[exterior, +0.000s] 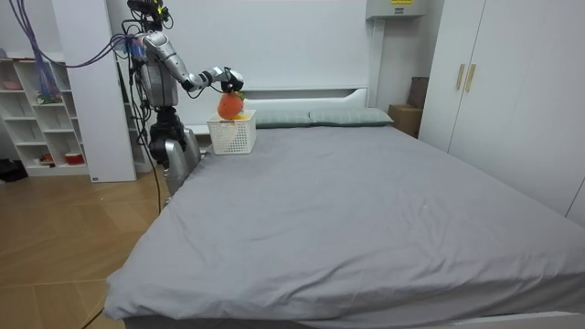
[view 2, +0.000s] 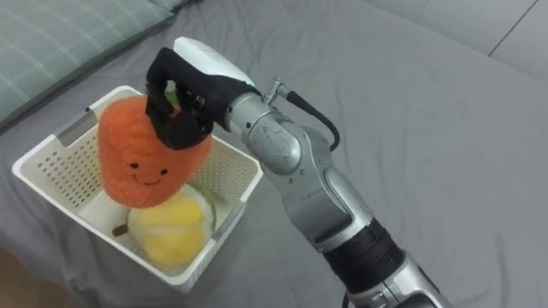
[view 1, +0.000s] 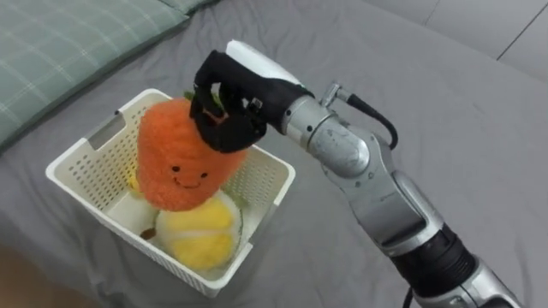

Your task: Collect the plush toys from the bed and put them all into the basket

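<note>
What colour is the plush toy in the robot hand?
The plush toy is orange with a smiling face; left eye view shows it best.

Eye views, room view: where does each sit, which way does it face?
Left eye view: on the head, looking down at the basket on the bed; right hand and forearm show.
Right eye view: same, slightly offset.
Room view: beyond the bed's foot, facing its head; robot stands by the basket.
Shared: carrot toy in the right hand.

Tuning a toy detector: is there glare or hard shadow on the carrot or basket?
Left eye view: soft, even light, no glare on the carrot or basket; the right hand covers and shades the carrot's top. Room view: the bed is evenly lit, without hard shadows.
</note>
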{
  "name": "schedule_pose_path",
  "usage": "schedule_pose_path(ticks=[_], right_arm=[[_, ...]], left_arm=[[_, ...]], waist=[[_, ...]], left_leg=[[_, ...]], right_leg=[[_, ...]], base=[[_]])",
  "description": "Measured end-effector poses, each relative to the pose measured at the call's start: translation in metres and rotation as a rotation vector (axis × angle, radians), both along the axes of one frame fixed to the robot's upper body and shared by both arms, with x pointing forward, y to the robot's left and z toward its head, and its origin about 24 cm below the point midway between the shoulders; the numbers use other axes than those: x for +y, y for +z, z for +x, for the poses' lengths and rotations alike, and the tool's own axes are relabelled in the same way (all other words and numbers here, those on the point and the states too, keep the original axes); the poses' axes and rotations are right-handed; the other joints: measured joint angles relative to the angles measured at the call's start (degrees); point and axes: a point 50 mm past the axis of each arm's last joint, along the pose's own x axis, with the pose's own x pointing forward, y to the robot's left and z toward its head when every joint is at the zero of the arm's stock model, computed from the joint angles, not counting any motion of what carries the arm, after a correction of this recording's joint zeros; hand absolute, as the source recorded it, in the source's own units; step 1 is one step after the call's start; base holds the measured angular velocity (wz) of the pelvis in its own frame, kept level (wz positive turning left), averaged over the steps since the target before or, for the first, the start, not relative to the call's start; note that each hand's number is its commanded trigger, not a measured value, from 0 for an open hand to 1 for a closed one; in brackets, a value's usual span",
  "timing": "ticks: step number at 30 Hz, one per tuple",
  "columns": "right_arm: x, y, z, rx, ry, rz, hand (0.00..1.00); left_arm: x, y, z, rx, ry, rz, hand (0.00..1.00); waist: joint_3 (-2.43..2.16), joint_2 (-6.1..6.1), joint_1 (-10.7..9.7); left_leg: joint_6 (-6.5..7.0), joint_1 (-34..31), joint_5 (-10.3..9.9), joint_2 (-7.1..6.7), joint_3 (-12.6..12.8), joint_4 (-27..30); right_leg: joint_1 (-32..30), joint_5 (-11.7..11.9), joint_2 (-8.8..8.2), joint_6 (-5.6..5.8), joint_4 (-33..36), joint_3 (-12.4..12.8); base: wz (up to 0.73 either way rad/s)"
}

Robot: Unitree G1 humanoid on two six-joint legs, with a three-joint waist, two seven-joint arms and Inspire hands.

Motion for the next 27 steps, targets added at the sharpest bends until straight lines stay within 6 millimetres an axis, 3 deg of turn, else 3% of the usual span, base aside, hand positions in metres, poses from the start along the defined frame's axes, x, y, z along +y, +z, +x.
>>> schedule_pose_path(ticks=[8,18,27], right_arm=[[0.006,-0.017,0.001,0.073,0.008,-0.026,0.0],[0.005,-0.019,0.002,0.074,0.004,-0.03,0.0],[-0.008,-0.034,0.007,0.107,-0.05,-0.075,0.0]], left_arm=[[0.001,0.001,0.001,0.014,-0.02,0.012,0.0],[0.001,0.003,0.011,-0.007,-0.041,0.023,0.0],[0.001,0.004,0.012,-0.008,-0.041,0.025,0.0]], waist=[[-0.01,-0.06,0.4],[-0.21,-0.68,0.2],[-0.27,-1.04,-0.7]], left_leg=[[-0.04,-1.2,0.0,-0.3,-0.9,0.7],[0.11,-1.7,0.1,-0.71,-1.6,0.9],[0.21,-1.6,0.2,-0.75,-1.4,0.9]], right_leg=[[-0.2,0.0,-0.21,0.05,0.0,-0.7],[-0.3,-0.1,-0.44,0.11,0.0,-1.3],[-0.2,-0.1,-0.42,0.15,0.1,-1.1]], base=[[0.06],[0.03],[0.0]])
